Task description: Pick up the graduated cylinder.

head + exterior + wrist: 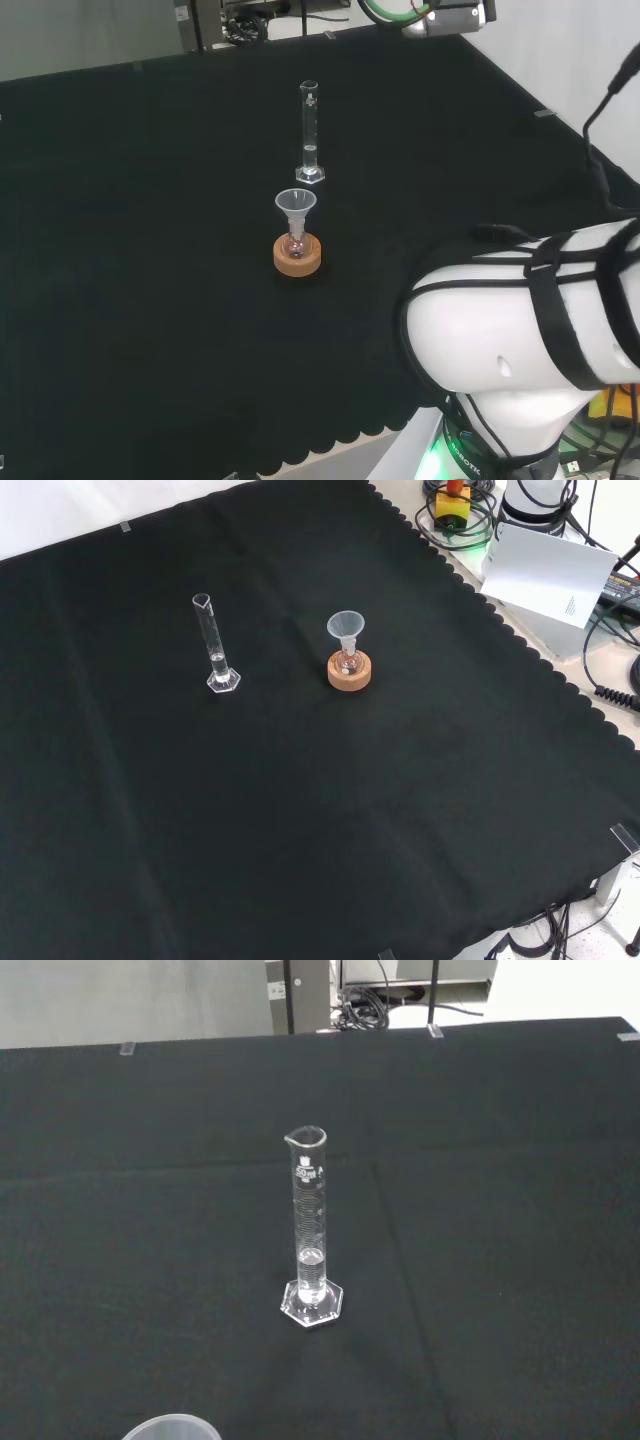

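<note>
A clear graduated cylinder (310,132) stands upright on its hexagonal foot on the black cloth, beyond the funnel in the head view. In the front view the cylinder (214,645) is left of the cork ring. The wrist view looks straight at the cylinder (311,1232) from some way off, and a little clear liquid sits in its bottom. Nothing touches it.
A small flask with a clear funnel (296,206) in its neck sits on a cork ring (298,254); in the front view the ring (349,671) is right of the cylinder. The funnel's rim (172,1427) edges into the wrist view. The arm's white link (530,310) stands at right.
</note>
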Motion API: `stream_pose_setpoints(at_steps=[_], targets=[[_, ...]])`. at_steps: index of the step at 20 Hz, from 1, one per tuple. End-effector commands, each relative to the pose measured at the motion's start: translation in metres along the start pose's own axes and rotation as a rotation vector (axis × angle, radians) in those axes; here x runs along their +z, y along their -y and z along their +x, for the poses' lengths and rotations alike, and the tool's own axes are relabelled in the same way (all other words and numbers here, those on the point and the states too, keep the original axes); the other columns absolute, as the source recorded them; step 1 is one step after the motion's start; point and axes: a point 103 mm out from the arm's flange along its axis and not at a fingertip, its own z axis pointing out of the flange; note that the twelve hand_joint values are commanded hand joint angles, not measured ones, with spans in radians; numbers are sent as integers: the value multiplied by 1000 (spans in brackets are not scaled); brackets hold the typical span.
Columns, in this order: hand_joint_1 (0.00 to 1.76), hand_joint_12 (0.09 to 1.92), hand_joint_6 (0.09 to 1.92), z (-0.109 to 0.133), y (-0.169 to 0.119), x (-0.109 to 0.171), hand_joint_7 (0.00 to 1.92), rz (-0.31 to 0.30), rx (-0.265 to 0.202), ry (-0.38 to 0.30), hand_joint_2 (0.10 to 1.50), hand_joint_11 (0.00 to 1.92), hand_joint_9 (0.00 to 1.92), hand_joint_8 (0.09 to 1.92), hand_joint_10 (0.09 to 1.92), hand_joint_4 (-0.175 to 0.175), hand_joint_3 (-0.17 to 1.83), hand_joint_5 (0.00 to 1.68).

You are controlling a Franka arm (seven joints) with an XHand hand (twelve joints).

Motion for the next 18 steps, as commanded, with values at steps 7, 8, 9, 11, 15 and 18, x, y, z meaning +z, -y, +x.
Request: stream_pose_setpoints(at_steps=[7,8,9,11,15,18], targets=[[283,1410,87,-39,-120,81,11,-13,57,-55,1277,29,208,560,653,-37,-22,148],[300,1411,87,-41,-128,87,20,-11,50,-68,1268,33,210,572,675,-39,-26,151],[316,1412,87,-42,-136,93,27,-7,44,-80,1259,36,213,582,688,-40,-31,153],[338,1413,87,-43,-152,106,39,8,29,-101,1246,41,219,597,703,-43,-39,159],[368,1413,87,-46,-175,134,36,30,-5,-150,1223,45,222,610,713,-46,-52,166],[386,1412,87,-47,-187,154,21,40,-35,-179,1201,46,221,612,717,-47,-64,166]])
